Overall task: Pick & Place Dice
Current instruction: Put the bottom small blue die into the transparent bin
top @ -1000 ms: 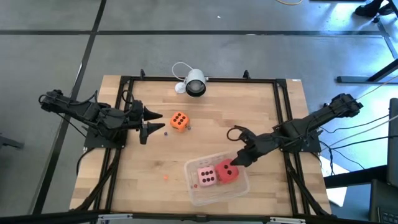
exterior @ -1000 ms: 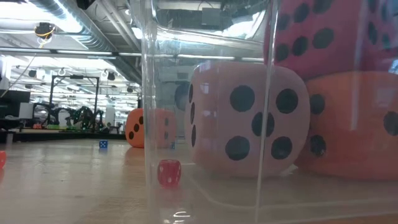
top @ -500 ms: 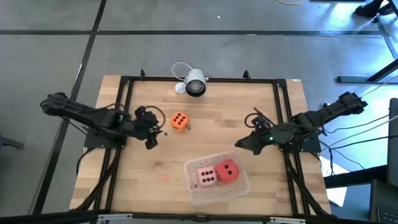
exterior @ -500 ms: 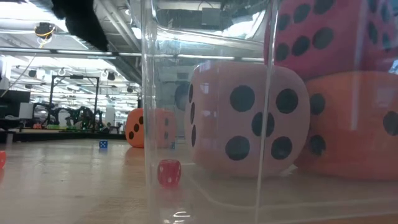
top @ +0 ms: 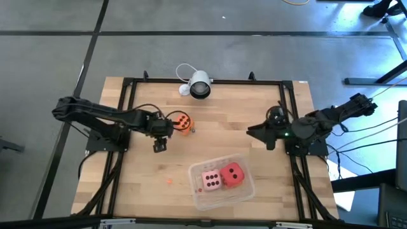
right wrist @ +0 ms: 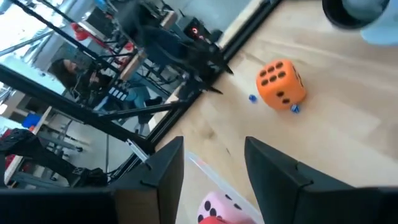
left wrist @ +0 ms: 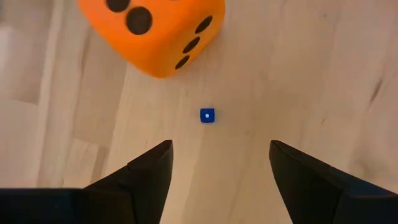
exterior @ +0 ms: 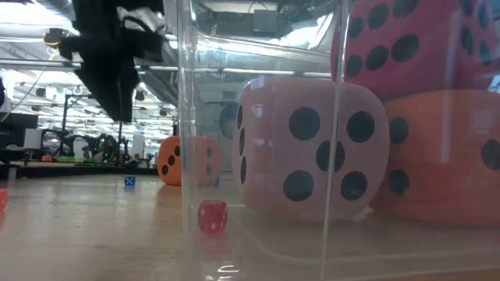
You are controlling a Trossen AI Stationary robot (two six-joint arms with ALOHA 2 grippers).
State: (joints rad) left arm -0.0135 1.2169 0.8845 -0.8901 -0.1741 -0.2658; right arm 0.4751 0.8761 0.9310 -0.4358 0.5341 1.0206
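Note:
One orange die (top: 182,123) rests on the table, also seen as the orange die (left wrist: 155,31) and the orange die (right wrist: 281,85). My left gripper (top: 163,132) hangs open just to the die's left, pointing down; in its wrist view my left gripper (left wrist: 217,163) stands over a tiny blue die (left wrist: 207,116). The clear tub (top: 245,191) holds a pale pink die (top: 211,180) and a red die (top: 233,173). The low view shows the red die (exterior: 414,39) lying on a second orange die (exterior: 437,156). My right gripper (top: 259,135) is open, above the table to the tub's far right.
A white camera (top: 199,84) sits at the far edge. Tiny dice are scattered about: a red one (exterior: 212,216) by the tub's wall and blue ones (right wrist: 252,98) next to the orange die. Black frame rails (top: 287,114) border the table. People and desks show beyond.
My left gripper has come down toward the table, beside the orange die, and has tipped from level to pointing down. My right gripper has drawn away from the red die in the tub, rising toward the far right. The dice in the tub stay put.

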